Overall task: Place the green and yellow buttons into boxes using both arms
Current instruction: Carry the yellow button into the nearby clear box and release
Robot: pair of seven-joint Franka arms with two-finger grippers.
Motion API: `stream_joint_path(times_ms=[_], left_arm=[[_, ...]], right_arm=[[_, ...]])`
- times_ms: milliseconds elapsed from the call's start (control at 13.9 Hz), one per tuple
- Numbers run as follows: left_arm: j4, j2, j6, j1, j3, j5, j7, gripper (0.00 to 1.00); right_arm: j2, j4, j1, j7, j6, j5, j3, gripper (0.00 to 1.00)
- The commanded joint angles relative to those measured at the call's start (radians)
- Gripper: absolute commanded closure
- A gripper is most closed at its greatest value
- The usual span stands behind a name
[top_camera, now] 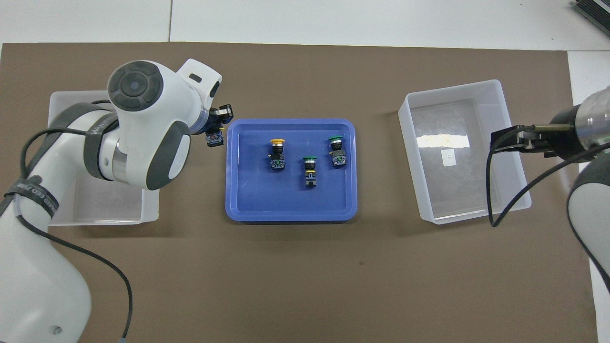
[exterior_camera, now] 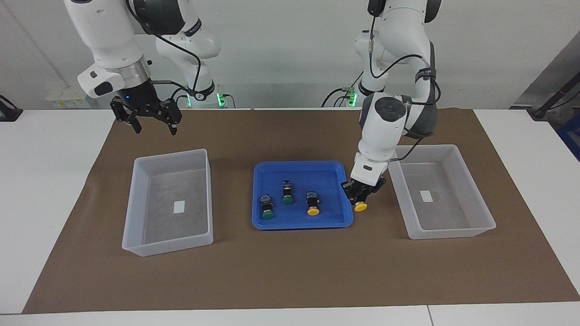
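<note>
A white tabletop (exterior_camera: pixel 45 190) before a pale wall carries a brown mat (exterior_camera: pixel 290 271) with a shallow blue tray (exterior_camera: pixel 299 223) at its middle and a translucent box toward each arm's end. The facing view shows the left claw (exterior_camera: pixel 361 199) raised, clamped on a yellow button (exterior_camera: pixel 360 207) with its cap pointing down, over the strip of mat between the tray's rim and the box at the left arm's end (exterior_camera: pixel 453 231). In the overhead view the left arm's white wrist hides that cap and much of that box; only the switch's black and blue body (top_camera: pixel 214 138) shows, just beside the tray's edge (top_camera: pixel 290 216).

Three buttons remain in the tray: one yellow button (exterior_camera: pixel 312 210) and two green buttons (exterior_camera: pixel 268 215) (exterior_camera: pixel 287 199), lying apart from each other with bare blue floor around them. Both boxes hold only a small white label (exterior_camera: pixel 180 207) each.

The right claw (exterior_camera: pixel 152 124) waits with its fingers spread wide, holding nothing, up in the air over the box at the right arm's end (exterior_camera: pixel 167 246). In the overhead view a black cable (top_camera: pixel 491 190) from the right arm loops over that box's rim
</note>
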Motion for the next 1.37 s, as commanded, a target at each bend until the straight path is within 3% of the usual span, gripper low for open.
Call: stream_joint_path(times_ms=[0,719,934,1294], left_arm=[[0.058,0.008,-0.075,0.081,-0.009,-0.002,0.113,1.0],[0.045,0.002,-0.098,0.313,-0.008,-0.013,0.483,1.0],[-0.023,-0.02,-0.061,0.319,-0.006,-0.013,0.494,1.0],[-0.25,-0.083,0.14,0.31,-0.006,-0.013,0.491,1.0]], right_arm=[[-0.005,-0.006,-0.015,-0.032,-0.004,0.032,0.005,0.0],[-0.004,-0.006,-0.015,-0.032,-0.004,0.032,0.005,0.0],[-0.004,-0.006,-0.015,-0.032,-0.006,0.032,0.003,0.0],[-0.004,-0.006,-0.015,-0.032,-0.006,0.032,0.005,0.0]])
